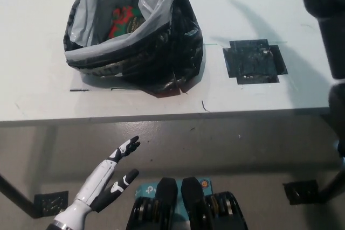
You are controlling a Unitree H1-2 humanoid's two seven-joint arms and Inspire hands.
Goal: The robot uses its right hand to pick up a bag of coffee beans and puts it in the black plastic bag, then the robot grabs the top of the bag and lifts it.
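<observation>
Head view: the first half of the task looks done. The coffee bag (125, 19), red and green with a dark patch, lies inside the black bag (161, 57), low down and partly hidden by the inner wall, so only its upper part shows. What is left, as far as I can judge, is the whole second half: gripping the top of the black bag and lifting it. The black bag sits on the table (38, 90), its base spread and touching the surface, so no lift has begun.

The black bag stands open, with its grey lining turned outward along the near rim and a tall flap of lining rising at the far right side. The plastic is crumpled and glossy and looks thin and slack; I would expect it to fold and shift when pinched rather than hold its shape.

The right arm (329, 20) shows only as black segments along the picture's right edge, well apart from the black bag; its robot hand is out of view, so its state cannot be told. The left robot hand (110, 179) rests below the table edge at lower left, fingers (128, 146) spread apart and holding nothing. A square of dark tape (253, 62) lies on the table to the right of the black bag.
</observation>
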